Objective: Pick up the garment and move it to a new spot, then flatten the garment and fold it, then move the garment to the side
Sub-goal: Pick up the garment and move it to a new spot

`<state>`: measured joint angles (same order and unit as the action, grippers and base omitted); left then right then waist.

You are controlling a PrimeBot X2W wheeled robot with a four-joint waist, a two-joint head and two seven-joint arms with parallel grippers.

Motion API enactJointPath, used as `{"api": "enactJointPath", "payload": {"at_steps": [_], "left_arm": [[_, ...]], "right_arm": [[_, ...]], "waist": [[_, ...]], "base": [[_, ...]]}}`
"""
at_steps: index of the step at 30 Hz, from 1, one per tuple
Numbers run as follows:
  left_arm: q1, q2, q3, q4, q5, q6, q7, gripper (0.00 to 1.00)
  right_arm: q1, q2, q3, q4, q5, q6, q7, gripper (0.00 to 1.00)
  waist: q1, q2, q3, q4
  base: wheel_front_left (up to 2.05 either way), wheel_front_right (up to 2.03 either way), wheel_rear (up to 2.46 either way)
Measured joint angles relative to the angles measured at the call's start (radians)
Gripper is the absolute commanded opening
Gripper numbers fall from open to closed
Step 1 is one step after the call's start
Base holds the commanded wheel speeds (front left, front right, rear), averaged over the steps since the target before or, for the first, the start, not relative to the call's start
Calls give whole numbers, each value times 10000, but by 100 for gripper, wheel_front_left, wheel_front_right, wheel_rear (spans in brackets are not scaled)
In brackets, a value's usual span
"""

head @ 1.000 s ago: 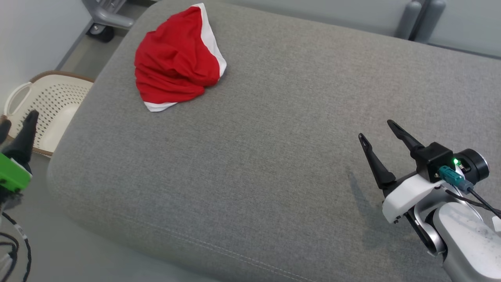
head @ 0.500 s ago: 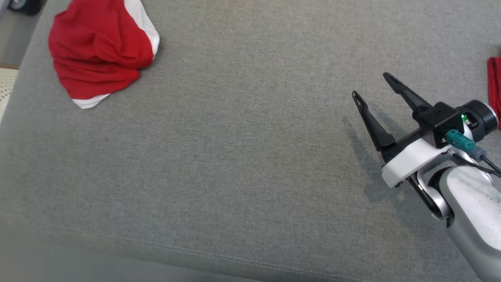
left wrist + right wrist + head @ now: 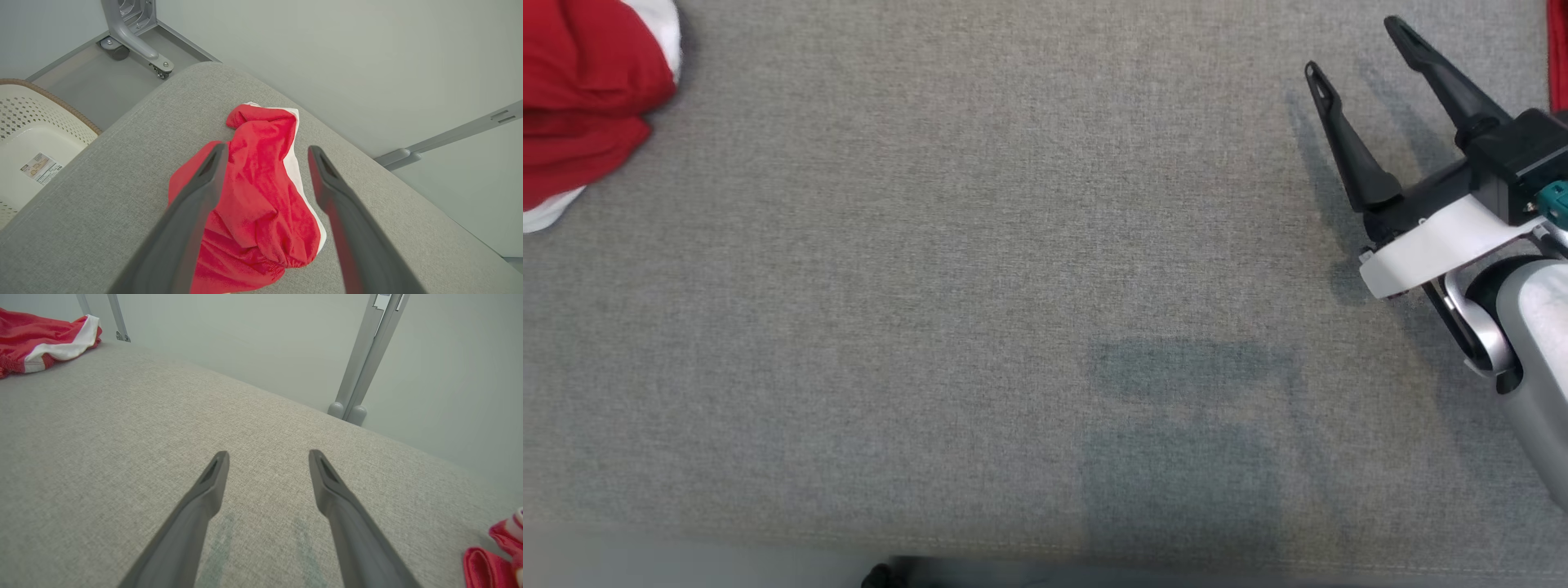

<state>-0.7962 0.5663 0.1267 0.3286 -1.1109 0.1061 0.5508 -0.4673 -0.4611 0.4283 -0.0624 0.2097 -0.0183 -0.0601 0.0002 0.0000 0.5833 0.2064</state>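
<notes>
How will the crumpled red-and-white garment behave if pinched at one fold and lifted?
Probably floppy: the red-and-white garment lies in soft bunched folds, so it should drape and unfurl. Likely light, being thin cloth. On the woven grey cushion, a push would probably bunch it, not slide it.

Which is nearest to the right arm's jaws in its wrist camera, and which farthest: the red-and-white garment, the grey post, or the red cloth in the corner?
1. Red cloth: lower right corner, on the cushion.
2. Grey post: upper right, beyond the cushion's far edge.
3. Red-and-white garment: upper left, far across the cushion.
</notes>
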Motion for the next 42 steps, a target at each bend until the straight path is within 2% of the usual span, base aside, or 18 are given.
{"api": "enactJointPath", "payload": {"at_steps": [7,10,16,17,18,23,26,32,38,42], "left_arm": [[-450,38,192,387,-102,15,40,100],[-486,88,-15,640,-79,98,332,100],[-614,-301,-157,1172,-59,100,249,100],[-682,-305,-184,1187,-90,100,280,37],[-732,-284,-207,1197,-92,100,293,0],[-922,-217,-309,1388,-90,71,293,0],[-1008,-328,-345,1429,-100,-104,293,0],[-1361,-606,-918,1016,-100,-947,343,0],[-1549,-1129,-1641,272,-222,-1883,669,0],[-1548,-1327,-2192,-313,-228,-2086,1020,0]], "right_arm": [[-656,-107,-130,-426,-150,4,84,100],[-917,-244,-316,-550,-276,2,96,100],[-1454,-290,-506,-713,-357,-6,-148,100],[-1511,-290,-529,-717,-364,-8,-198,100],[-1572,-282,-543,-719,-364,-8,-247,100],[-1632,-196,-531,-583,-366,-10,-428,100],[-1632,-115,-485,-311,-366,-17,-610,100],[-1596,155,-345,420,-366,-46,-1034,100],[-1243,685,-67,1160,-217,-109,-1434,100],[-908,1043,-2,1603,-96,-163,-1572,100]], "waist": [[1,1,1076,-312],[0,1,1524,-425],[-1,0,2347,-663],[-1,0,2415,-696],[-1,0,2465,-731],[-1,0,2474,-825],[-1,0,2345,-808],[-1,0,1903,-788],[-1,0,1253,-832],[-1,1,756,-928]], "base": [[0,0,0],[0,0,0],[0,0,0],[0,0,0],[0,0,0],[0,0,0],[0,0,0],[0,0,0],[0,0,0],[0,0,0]]}}
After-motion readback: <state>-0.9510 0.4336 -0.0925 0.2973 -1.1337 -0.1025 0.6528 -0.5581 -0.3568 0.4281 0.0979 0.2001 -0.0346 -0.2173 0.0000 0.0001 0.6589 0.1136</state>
